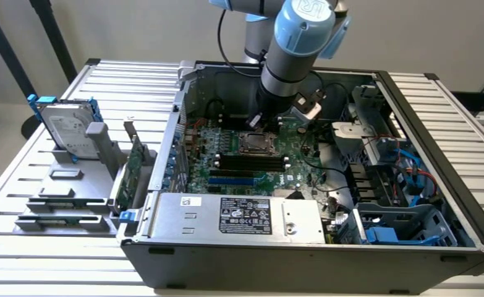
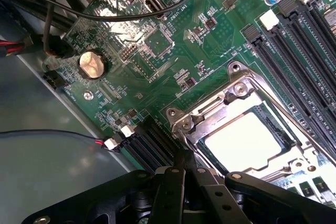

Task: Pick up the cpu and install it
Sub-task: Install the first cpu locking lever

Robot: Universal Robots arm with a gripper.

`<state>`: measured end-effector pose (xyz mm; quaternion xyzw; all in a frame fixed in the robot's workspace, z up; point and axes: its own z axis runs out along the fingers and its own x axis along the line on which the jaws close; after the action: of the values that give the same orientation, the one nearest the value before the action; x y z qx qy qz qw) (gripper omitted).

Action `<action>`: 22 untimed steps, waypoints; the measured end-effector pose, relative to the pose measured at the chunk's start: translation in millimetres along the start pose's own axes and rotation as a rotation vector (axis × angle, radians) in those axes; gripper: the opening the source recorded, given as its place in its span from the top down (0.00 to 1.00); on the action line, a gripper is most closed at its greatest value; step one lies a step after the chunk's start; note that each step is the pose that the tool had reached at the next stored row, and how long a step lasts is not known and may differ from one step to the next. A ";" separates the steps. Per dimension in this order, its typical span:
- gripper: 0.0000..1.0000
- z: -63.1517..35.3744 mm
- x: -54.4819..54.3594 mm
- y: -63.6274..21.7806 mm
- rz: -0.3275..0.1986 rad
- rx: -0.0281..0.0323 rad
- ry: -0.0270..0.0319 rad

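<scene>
The cpu (image 2: 244,142) is seated in the socket (image 2: 231,98) on the motherboard (image 2: 157,40), framed by the metal bracket. RAM slots (image 2: 294,51) lie beside it, a coin battery (image 2: 92,64) and black cables (image 2: 79,11) farther off. The hand (image 2: 181,182) is held closed and empty just at the socket's edge.

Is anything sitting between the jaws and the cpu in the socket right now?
Nothing visible does. The cpu lies flat inside the open socket frame on the motherboard, its bright top uncovered. The gripper hangs just beside the socket's edge, jaws shut, with no cable or part crossing over the chip.
</scene>
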<state>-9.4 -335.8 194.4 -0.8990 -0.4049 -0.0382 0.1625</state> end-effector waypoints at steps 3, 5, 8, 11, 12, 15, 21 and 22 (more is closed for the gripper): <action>0.89 0.0 -0.1 0.3 0.000 0.0001 0.0001; 0.89 -0.1 -0.3 0.5 0.000 0.0000 0.0000; 0.89 -0.2 -0.5 0.7 0.000 -0.0003 -0.0004; 0.89 -0.1 -0.7 0.8 0.000 -0.0002 -0.0005; 0.89 0.0 -0.7 0.8 0.000 -0.0003 -0.0006; 0.89 0.2 -0.7 0.9 0.000 -0.0002 -0.0005; 0.89 0.2 -0.5 0.7 0.000 -0.0003 -0.0005; 0.89 0.3 -0.4 0.7 0.000 -0.0007 -0.0004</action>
<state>-9.2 -336.5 193.8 -0.8991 -0.4049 -0.0382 0.1621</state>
